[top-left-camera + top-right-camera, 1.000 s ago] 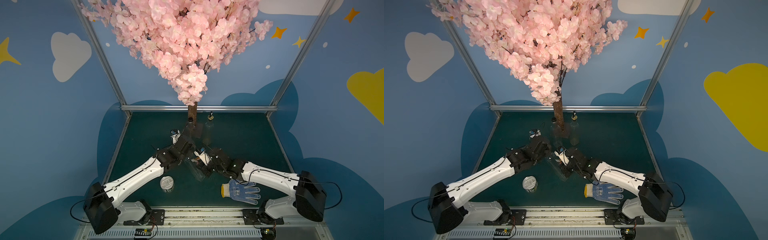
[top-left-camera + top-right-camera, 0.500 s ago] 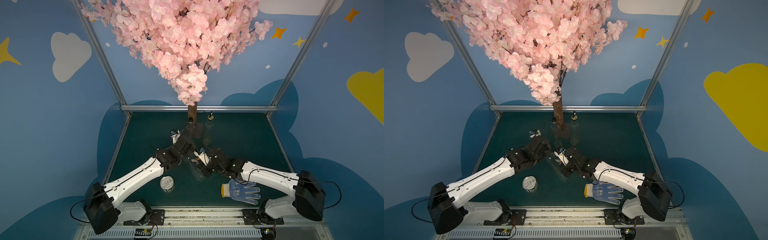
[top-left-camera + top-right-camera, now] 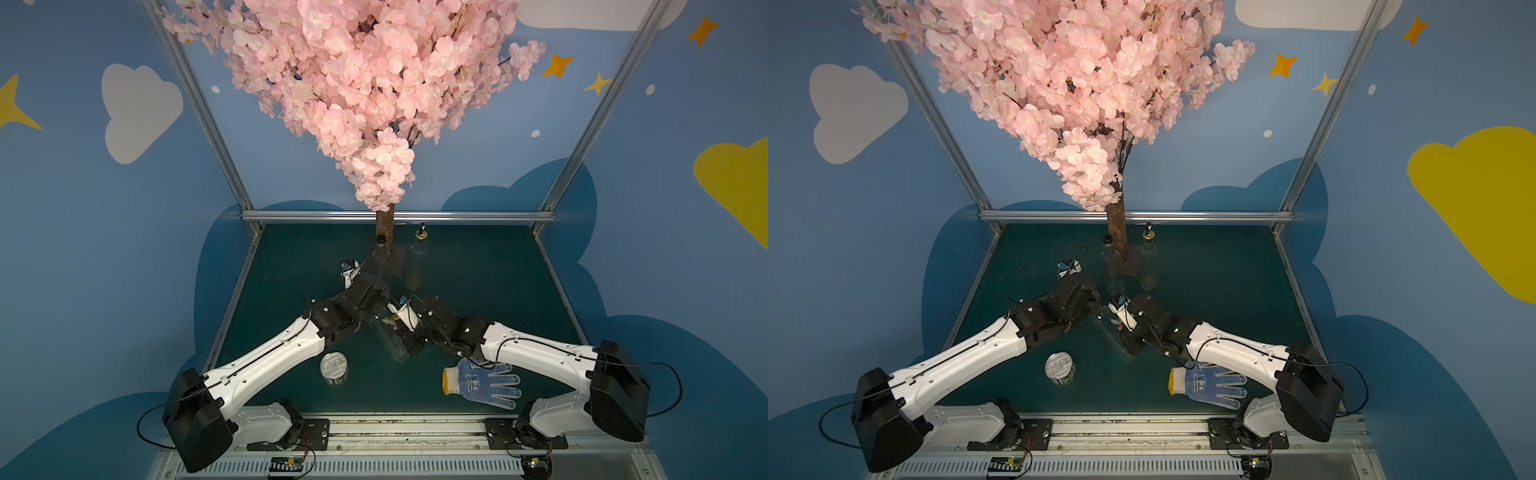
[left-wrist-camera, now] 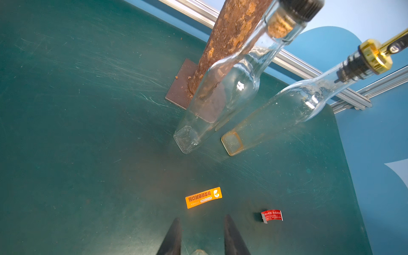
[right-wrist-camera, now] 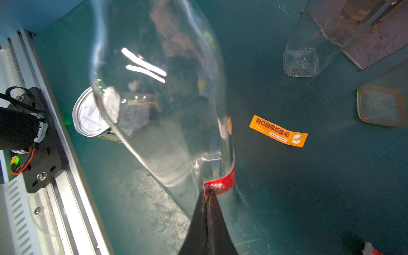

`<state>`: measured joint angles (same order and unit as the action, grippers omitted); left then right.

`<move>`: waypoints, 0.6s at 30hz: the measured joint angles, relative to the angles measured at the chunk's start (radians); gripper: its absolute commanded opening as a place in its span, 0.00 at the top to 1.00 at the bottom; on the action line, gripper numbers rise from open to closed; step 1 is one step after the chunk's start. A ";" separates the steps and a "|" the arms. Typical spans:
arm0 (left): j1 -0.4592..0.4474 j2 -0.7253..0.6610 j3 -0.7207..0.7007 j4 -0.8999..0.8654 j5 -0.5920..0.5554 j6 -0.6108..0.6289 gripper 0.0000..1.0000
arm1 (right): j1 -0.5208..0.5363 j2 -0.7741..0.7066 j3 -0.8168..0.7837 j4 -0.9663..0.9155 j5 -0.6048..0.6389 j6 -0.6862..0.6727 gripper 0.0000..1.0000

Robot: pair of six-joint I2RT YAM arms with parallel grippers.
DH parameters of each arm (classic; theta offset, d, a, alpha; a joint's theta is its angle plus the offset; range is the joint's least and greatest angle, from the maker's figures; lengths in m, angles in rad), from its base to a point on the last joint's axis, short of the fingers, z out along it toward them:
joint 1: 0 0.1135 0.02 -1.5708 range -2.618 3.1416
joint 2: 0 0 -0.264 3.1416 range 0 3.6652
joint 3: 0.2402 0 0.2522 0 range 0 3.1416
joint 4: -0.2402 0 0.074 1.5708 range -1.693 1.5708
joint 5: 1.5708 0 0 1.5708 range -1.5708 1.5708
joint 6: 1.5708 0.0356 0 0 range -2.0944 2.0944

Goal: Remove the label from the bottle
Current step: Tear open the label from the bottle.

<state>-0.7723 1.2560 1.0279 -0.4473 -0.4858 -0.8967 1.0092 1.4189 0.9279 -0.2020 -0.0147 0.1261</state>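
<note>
Green mat point(image 5: 309, 198); right jaws tight on red label point(image 5: 221, 184), left jaws open and empty.

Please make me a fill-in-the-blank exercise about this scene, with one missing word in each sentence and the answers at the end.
1. The right pincer is shut on the ___ label of the clear bottle.
2. On the green mat lies a loose label that is ___ in colour.
3. The dotted glove has a ___ cuff.

Missing words: red; orange; yellow.
</note>
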 measured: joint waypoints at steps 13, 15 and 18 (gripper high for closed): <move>0.000 0.001 0.000 0.001 0.006 0.011 0.98 | 0.002 0.000 0.003 -0.008 0.018 0.000 1.00; 0.000 0.001 0.000 0.001 0.007 0.012 0.98 | 0.004 -0.001 0.003 -0.009 0.025 0.000 1.00; 0.000 0.001 0.000 0.002 0.008 0.015 0.98 | 0.006 -0.002 0.003 -0.010 0.034 0.000 1.00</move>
<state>-0.7723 1.2568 1.0283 -0.4450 -0.4778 -0.8818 1.0157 1.4170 0.9314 -0.2123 0.0193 0.1261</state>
